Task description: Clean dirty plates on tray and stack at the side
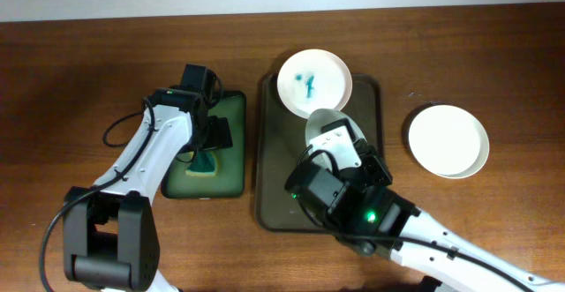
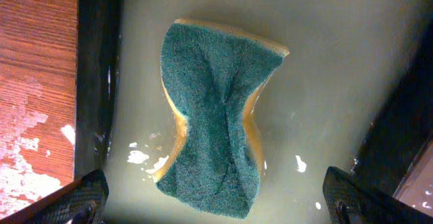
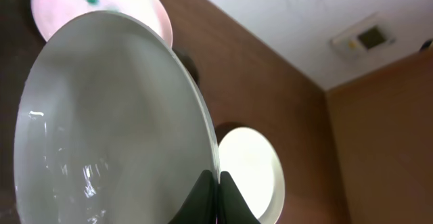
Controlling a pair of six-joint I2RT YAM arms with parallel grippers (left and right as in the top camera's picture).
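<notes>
Plate [image 3: 115, 116] is stiff, glazed, prob slick when wet and breakable. Right gripper [image 3: 218, 189] pinches it by the rim, tilted over the dark tray [image 1: 274, 177]; you want a firm rim hold, no jerks. Stained plate [image 1: 314, 82] sits at the tray's 12 o'clock, clean plate [image 1: 448, 140] on the table at 3. Sponge [image 2: 213, 116], soft and soaked, lies in the green basin [image 1: 231, 124] w/ cloudy water at 9. Left gripper [image 2: 216, 200] hangs spread above it, not touching.
</notes>
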